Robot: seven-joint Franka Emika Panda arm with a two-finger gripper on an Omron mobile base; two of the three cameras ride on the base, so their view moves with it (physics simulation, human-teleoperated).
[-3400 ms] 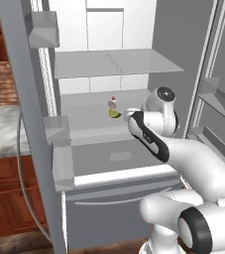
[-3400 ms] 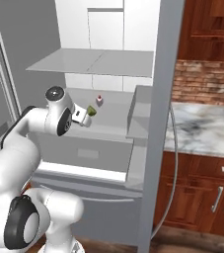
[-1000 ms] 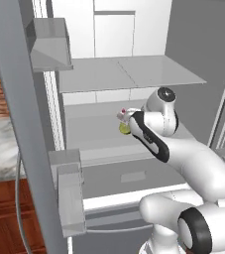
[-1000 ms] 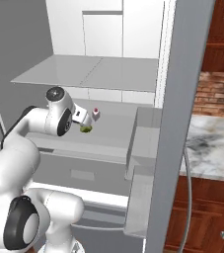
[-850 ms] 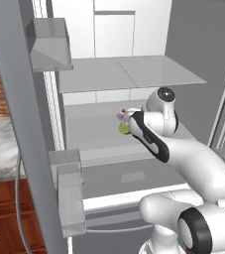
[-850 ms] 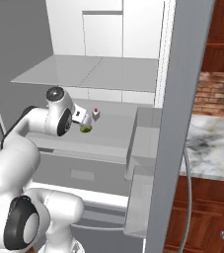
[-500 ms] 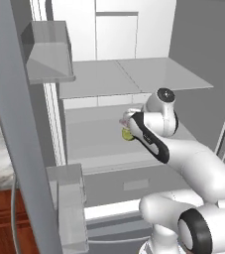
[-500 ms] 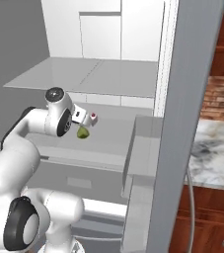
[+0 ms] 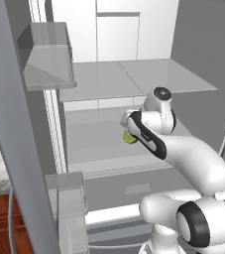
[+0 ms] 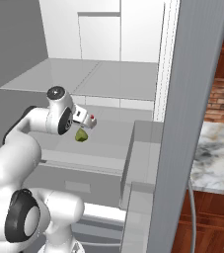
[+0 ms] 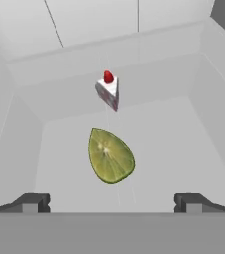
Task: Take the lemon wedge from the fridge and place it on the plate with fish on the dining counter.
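The tool (image 11: 111, 203) stands wide open, its two dark fingertips (image 11: 30, 203) set far apart and gripping nothing, which suits a reach not yet closed on its target. Directly ahead of it, centred between the fingertips, the small yellow-green lemon wedge (image 11: 110, 156) lies flat on the white shelf (image 11: 183, 144) of the tall grey French-door fridge (image 9: 15, 149); the centring looks deliberate, so the jaws can pass to either side of it. Just beyond the wedge, farther from the tool, a tiny white cake slice with a red strawberry on top stands near the back wall, apart from the wedge. Compared with a second ago, the whole scene in both base views has shifted and the shelves loom larger, so the base has driven closer; the jaws are as wide as before.
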